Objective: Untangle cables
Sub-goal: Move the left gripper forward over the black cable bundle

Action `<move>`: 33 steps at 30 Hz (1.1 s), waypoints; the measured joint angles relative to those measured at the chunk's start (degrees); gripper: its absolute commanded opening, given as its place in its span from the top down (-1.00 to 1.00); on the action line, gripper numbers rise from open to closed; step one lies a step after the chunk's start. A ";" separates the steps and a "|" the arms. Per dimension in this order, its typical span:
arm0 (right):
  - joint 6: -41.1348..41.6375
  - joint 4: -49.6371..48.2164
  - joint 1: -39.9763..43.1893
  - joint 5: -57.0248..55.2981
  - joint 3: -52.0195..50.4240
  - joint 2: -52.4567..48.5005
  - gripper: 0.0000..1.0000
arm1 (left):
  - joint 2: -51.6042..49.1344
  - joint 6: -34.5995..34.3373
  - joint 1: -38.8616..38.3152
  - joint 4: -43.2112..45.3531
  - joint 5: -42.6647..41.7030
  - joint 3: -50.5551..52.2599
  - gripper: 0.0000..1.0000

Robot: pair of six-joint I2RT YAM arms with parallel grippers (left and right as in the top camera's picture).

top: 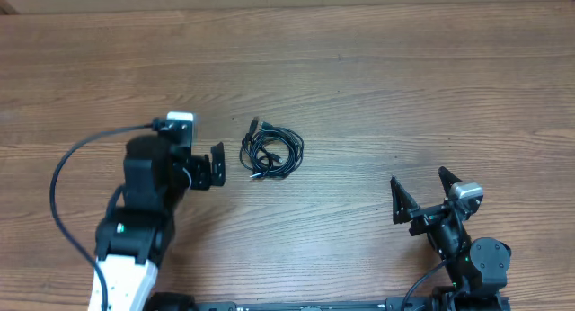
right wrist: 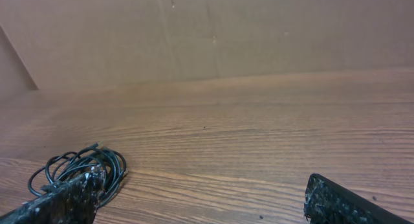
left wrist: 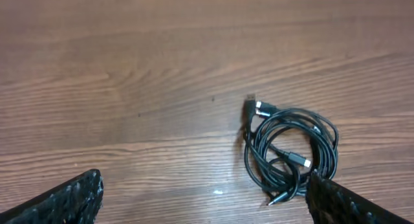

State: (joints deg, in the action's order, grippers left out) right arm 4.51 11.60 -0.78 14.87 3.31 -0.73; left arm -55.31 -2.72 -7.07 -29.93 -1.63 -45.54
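The cables (top: 272, 152) lie as one small tangled black coil on the wooden table, just left of centre, with a plug end sticking out toward the back. My left gripper (top: 216, 165) stands open just left of the coil, apart from it. In the left wrist view the cables (left wrist: 284, 153) lie ahead and to the right, and the right finger (left wrist: 336, 201) covers the coil's near edge. My right gripper (top: 418, 178) is open near the front right, far from the coil. Its wrist view shows the cables (right wrist: 119, 166) partly behind the left finger (right wrist: 65, 201). Both grippers (left wrist: 204, 185) (right wrist: 204, 182) hold nothing.
The wooden table (top: 377, 77) is bare around the coil. A brown wall (right wrist: 213, 30) stands at the table's far edge. A thick black arm wire (top: 58, 176) loops out to the left of the left arm.
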 measured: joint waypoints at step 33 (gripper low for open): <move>0.00 -0.02 0.00 -0.04 0.00 -0.02 -1.00 | -24.17 2.91 -6.49 -28.96 -7.65 -26.14 -0.99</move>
State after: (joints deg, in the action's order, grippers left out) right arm 4.51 11.57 -0.78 14.83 3.31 -0.75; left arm -79.48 0.19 -13.56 -58.89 -9.28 -71.68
